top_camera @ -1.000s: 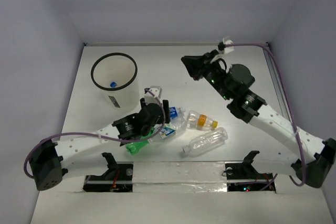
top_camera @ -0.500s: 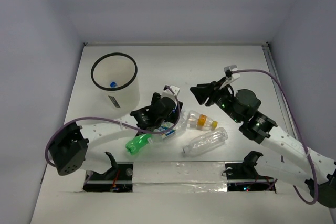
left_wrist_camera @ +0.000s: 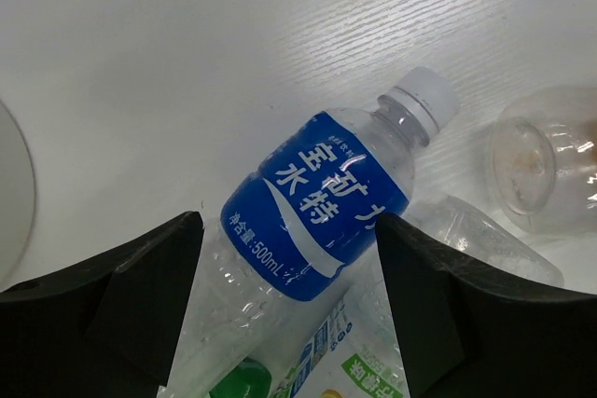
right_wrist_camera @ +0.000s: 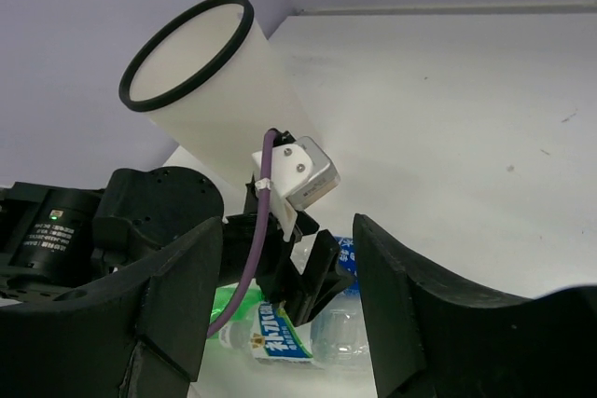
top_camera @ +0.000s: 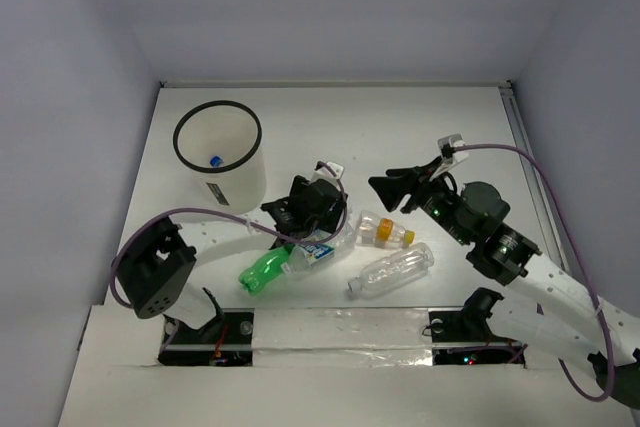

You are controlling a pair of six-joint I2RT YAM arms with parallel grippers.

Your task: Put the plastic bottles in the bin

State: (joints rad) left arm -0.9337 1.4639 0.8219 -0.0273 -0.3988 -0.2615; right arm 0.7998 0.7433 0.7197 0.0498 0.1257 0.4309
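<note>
The white bin (top_camera: 218, 169) with a black rim stands at the back left and also shows in the right wrist view (right_wrist_camera: 215, 90). My left gripper (top_camera: 325, 209) is open, and its fingers straddle a clear bottle with a blue label (left_wrist_camera: 317, 202) lying on the table. A bottle with a green-and-white label (left_wrist_camera: 373, 361) and a green bottle (top_camera: 265, 269) lie just under it. An orange-labelled bottle (top_camera: 383, 230) and a clear bottle (top_camera: 392, 269) lie to the right. My right gripper (top_camera: 385, 187) is open and empty, above the table, facing the left gripper (right_wrist_camera: 317, 277).
A small blue-capped item (top_camera: 214, 160) lies inside the bin. The enclosure's walls close in the table's back and sides. The bottles lie in a tight cluster near the front centre, with the two arms close together over them.
My left gripper has moved right and settled over the blue-labelled bottle. My right arm has swung from the back of the table down toward the bottle cluster.
</note>
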